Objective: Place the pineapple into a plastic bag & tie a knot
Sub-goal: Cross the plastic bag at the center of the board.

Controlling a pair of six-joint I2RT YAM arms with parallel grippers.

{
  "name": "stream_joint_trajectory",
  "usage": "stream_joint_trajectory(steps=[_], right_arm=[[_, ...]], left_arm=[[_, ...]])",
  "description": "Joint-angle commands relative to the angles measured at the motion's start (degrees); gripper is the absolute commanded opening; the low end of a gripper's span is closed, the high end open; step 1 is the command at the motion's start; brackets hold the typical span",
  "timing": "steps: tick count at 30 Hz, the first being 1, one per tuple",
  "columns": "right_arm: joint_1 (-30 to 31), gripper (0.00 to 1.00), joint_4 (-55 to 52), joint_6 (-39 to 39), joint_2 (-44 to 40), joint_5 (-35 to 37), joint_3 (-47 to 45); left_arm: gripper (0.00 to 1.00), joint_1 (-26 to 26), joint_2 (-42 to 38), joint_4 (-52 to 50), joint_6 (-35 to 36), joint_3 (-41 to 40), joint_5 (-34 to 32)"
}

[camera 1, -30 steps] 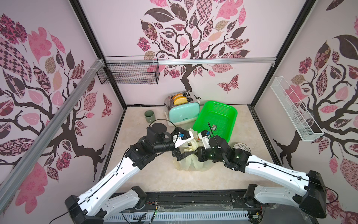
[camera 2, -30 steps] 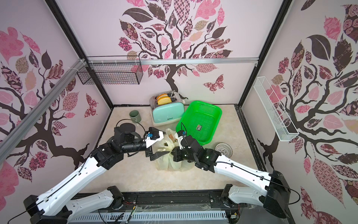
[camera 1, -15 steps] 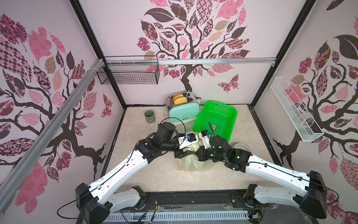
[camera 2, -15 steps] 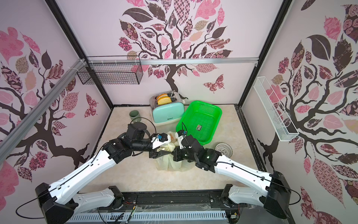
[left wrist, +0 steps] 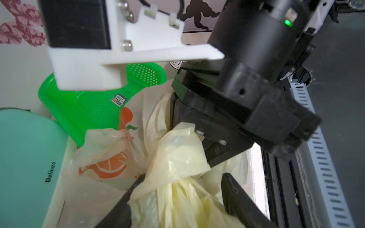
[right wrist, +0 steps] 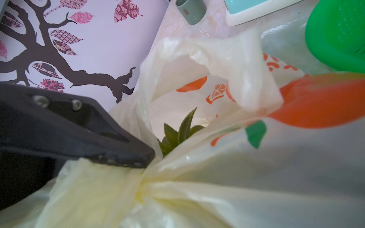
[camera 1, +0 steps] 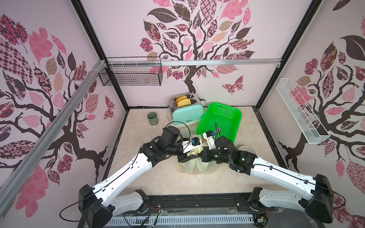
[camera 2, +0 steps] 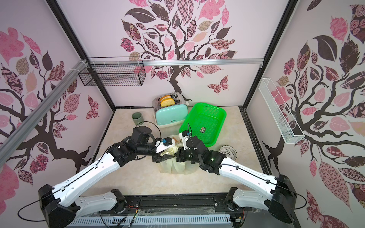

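The plastic bag (camera 1: 194,166) (camera 2: 173,167), pale yellow with orange fruit prints, stands mid-table between both arms. Inside it the pineapple shows only as green leaves (right wrist: 178,134). My left gripper (left wrist: 179,197) (camera 1: 184,158) is closing on a bunched pale-yellow handle (left wrist: 173,189) that fills the gap between its fingers. My right gripper (camera 1: 204,157) (camera 2: 180,157) is shut on the other handle (left wrist: 183,142) just across from it; in the right wrist view plastic covers its jaws. Among the bunched handles I cannot make out a knot.
A green plastic basket (camera 1: 221,122) lies tilted right behind the bag, next to a mint toaster (camera 1: 186,116) holding toast. A green cup (camera 1: 152,118) stands at the back left and a white round strainer (camera 1: 245,150) beside my right arm. Wire racks hang on the walls.
My left arm moved down at the bag, and its gripper went from wide open to closing on a bunched handle. The right gripper kept its hold and place.
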Motion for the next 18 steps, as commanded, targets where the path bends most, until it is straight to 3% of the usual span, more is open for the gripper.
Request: stream_joint_trajectory(steps=[1, 4, 10, 14, 18], right_arm=[[-0.3, 0.0, 2.9, 0.8, -0.6, -0.8, 0.7], [-0.4, 0.0, 2.8, 0.8, -0.6, -0.6, 0.0], [-0.8, 0.02, -0.7, 0.6, -2.1, -0.1, 0.3], [-1.2, 0.35, -9.3, 0.1, -6.3, 0.0, 2.8], [-1.2, 0.49, -18.8, 0.5, -10.7, -2.0, 5.6]], left_arm=[[0.43, -0.3, 0.0, 1.6, 0.0, -0.3, -1.7], [0.18, -0.3, -0.1, 2.2, -0.2, -0.1, -1.7], [0.0, -0.3, -1.2, 3.3, -0.3, -1.0, -1.5], [0.0, -0.3, -2.3, 5.5, -0.2, -2.7, -2.4], [0.0, -0.4, -3.1, 7.1, -0.3, -3.8, -3.0]])
